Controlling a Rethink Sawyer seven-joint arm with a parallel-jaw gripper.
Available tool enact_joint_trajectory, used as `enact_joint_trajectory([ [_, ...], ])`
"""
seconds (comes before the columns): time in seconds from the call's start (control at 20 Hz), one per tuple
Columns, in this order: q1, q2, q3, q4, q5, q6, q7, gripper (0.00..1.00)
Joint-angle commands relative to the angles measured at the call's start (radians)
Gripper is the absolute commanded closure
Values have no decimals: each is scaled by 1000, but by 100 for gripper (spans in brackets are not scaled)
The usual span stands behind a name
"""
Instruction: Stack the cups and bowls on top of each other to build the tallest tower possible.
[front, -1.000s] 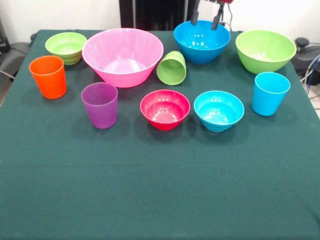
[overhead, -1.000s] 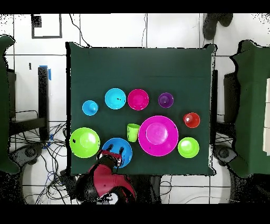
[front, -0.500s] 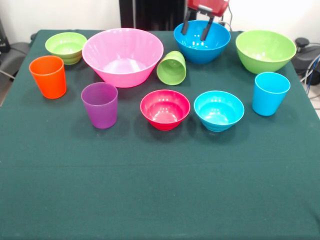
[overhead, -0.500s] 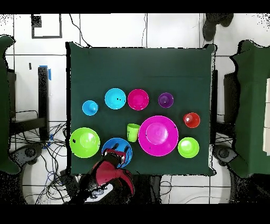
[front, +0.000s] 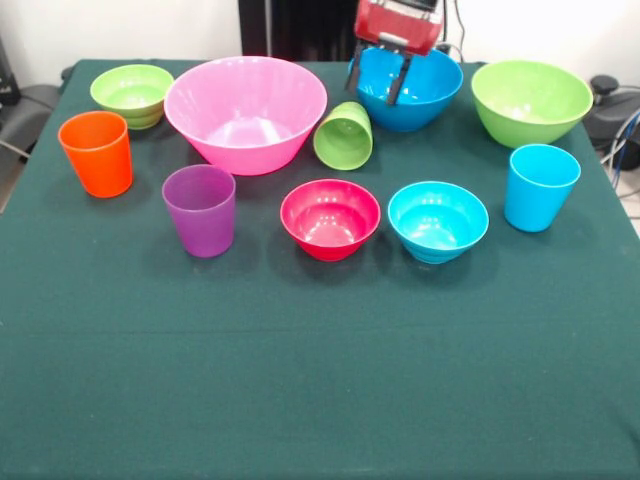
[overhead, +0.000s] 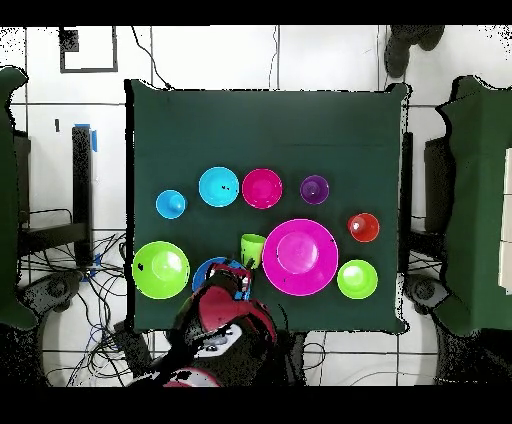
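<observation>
Green cup (front: 343, 135) on its side, mouth toward near edge, long axis near-far.
My gripper (front: 378, 74) spread open, empty, straddling med blue bowl (front: 415, 88) left rim.

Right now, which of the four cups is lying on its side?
The light green cup, lying between the large pink bowl and the medium blue bowl, mouth facing the camera. The orange, purple and light blue cups stand upright.
</observation>
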Motion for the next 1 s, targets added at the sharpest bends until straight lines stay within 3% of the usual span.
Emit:
enact_joint_trajectory([
  [0.05,-209,-53,249,-87,-186,137,1,0],
  [0.3,-158,-45,173,-108,-176,99,8,0],
  [0.65,-108,-37,128,-133,-151,137,6,0],
  [0.9,-129,-53,138,-139,-145,164,21,0],
  [1.0,-168,-85,169,-137,-161,197,18,0],
])
